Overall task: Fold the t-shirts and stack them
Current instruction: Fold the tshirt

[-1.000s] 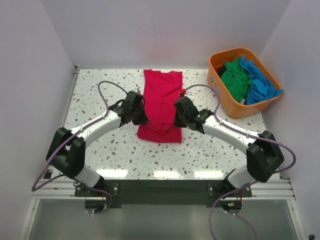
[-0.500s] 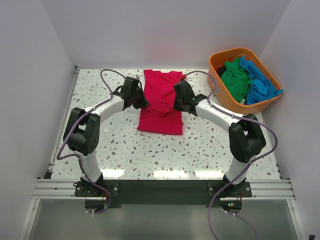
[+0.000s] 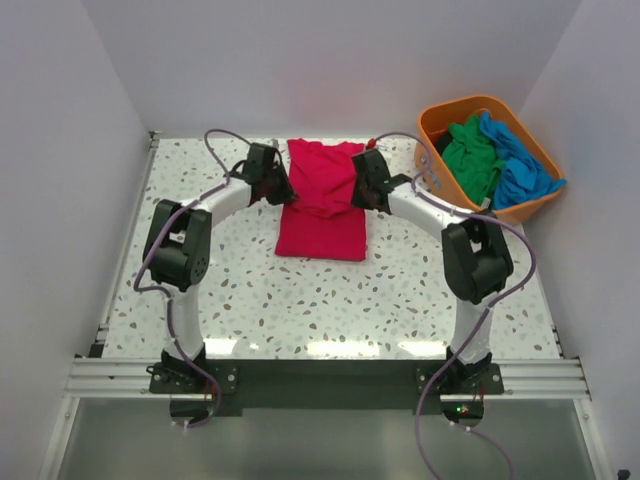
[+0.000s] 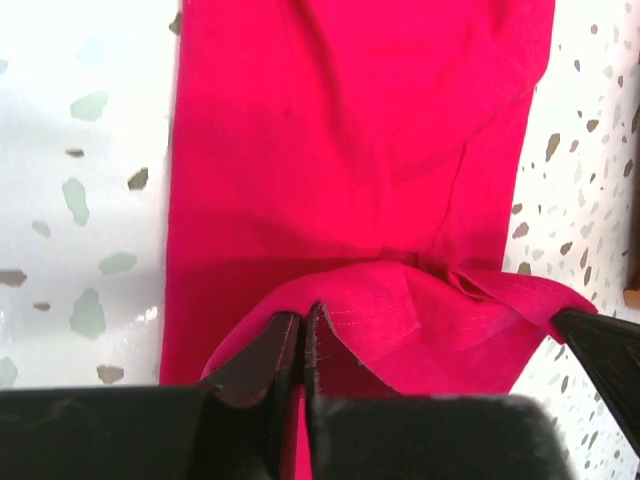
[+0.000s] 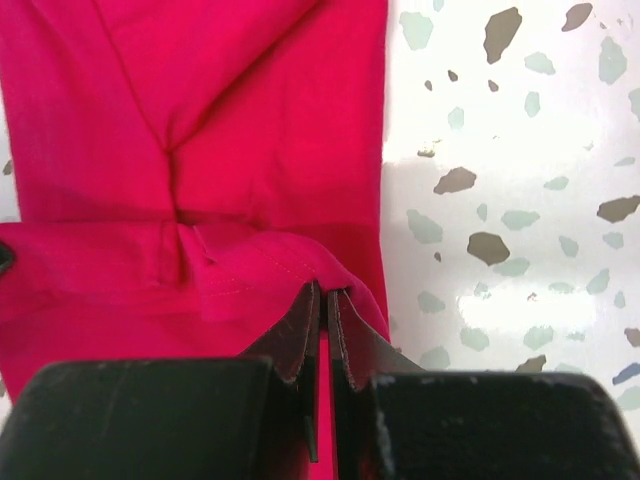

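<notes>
both claws are clamped on cloth. the left gripper (image 4: pixel 302 325) has its two fingers drawn in to a thin slit over the stitched hem (image 4: pixel 370 318) of the crimson red t-shirt (image 4: pixel 350 180), and the right gripper (image 5: pixel 322 295) pinches the same hem on the opposite side. from above, the two sit level with each other, one at each long edge of the shirt, the left gripper (image 3: pixel 272 183) and right gripper (image 3: pixel 362 185) flanking the far half of the garment.

the red t-shirt (image 3: pixel 322 205) lies lengthwise in the middle of the speckled table (image 3: pixel 300 290), already narrowed to a strip. the held hem is doubled back over the layer beneath, with a small pucker where the lifted cloth meets the flat part. gripping both corners at once likely serves to keep the fold line square and the top layer taut, so the hem can be laid evenly toward the far end. my read is that this is the halving fold, partly done and not yet released.

the green t-shirt (image 3: pixel 468 155) and the bright blue t-shirt (image 3: pixel 520 172) sit crumpled together in the orange plastic basket (image 3: pixel 470 225) at the far right, well apart from the work, so most of the task remains.
</notes>
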`<state>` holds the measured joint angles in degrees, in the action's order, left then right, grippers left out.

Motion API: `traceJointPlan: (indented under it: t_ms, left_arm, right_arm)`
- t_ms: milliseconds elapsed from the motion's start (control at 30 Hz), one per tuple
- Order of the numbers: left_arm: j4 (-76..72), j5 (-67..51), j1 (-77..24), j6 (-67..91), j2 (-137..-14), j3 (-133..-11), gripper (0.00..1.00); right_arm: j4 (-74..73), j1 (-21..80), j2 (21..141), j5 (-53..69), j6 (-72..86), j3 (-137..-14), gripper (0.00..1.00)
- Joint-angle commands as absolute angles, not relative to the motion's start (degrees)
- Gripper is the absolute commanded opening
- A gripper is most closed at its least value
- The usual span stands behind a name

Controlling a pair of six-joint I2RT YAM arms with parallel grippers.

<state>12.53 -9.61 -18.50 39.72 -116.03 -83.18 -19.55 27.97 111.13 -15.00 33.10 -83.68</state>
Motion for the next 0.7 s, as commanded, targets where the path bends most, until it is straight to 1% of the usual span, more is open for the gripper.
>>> traceJointPlan:
  t_ms: [0,33,67,100,133,167,200,233,267,300,333,367,533,600,667]
  left_arm:
    - [11.60,-8.97,-17.58,38.50,-118.03,-87.27,0.11]
    - [11.60,-8.27,-17.58,38.67,-118.39,-87.45,0.19]
    - [11.86,-8.26,-17.40,38.67,-118.74,-87.63,0.39]
    - [11.95,-8.26,-17.40,38.67,-118.65,-87.71,0.52]
    - [12.04,-7.83,-17.32,38.67,-118.48,-87.63,0.64]
    - [12.30,-7.30,-17.23,38.67,-117.69,-87.54,0.81]
    - [12.39,-6.77,-17.23,38.58,-116.99,-87.02,0.88]
    - [12.39,-5.90,-17.23,38.50,-116.20,-86.40,0.94]
    - [12.39,-5.45,-17.23,38.41,-114.10,-85.87,1.00]
    - [12.48,-4.75,-17.23,37.80,-112.86,-84.30,1.00]
    - [12.74,-3.88,-17.23,37.71,-111.37,-83.24,1.00]
    - [13.09,-3.00,-17.23,37.62,-108.14,-82.19,1.00]
    - [14.24,4.55,-17.23,37.26,-96.17,-69.98,1.00]
    - [14.68,5.71,-17.23,37.88,-90.72,-63.94,1.00]
    - [15.63,5.80,-17.23,38.40,-86.60,-60.48,1.00]
  right_arm:
    - [-17.75,27.33,113.11,-13.80,30.68,-87.53,0.00]
    - [-18.28,27.33,113.55,-13.97,30.41,-88.15,0.02]
    - [-18.54,27.16,114.60,-13.71,30.06,-89.37,0.06]
    - [-19.15,27.07,115.04,-13.45,29.80,-90.17,0.09]
    - [-20.12,27.07,115.40,-12.93,29.36,-90.70,0.21]
    - [-20.39,27.07,115.57,-12.31,28.83,-91.23,0.29]
    - [-20.74,27.07,115.49,-11.87,28.48,-91.49,0.39]
    - [-21.18,27.07,115.05,-11.00,27.95,-91.49,0.56]
    - [-21.18,27.07,114.61,-10.38,27.51,-90.97,0.63]
    - [-21.09,27.07,112.87,-9.33,26.99,-90.44,0.84]
    - [-20.75,27.07,111.81,-9.32,26.81,-89.74,0.95]
    - [-20.22,27.16,110.49,-7.58,26.28,-87.65,0.99]
    - [-15.83,28.99,102.93,-0.36,25.31,-79.38,0.99]
    - [-14.34,30.23,102.66,2.26,24.70,-77.00,0.99]
    - [-14.32,32.69,104.49,2.72,24.17,-77.95,0.99]
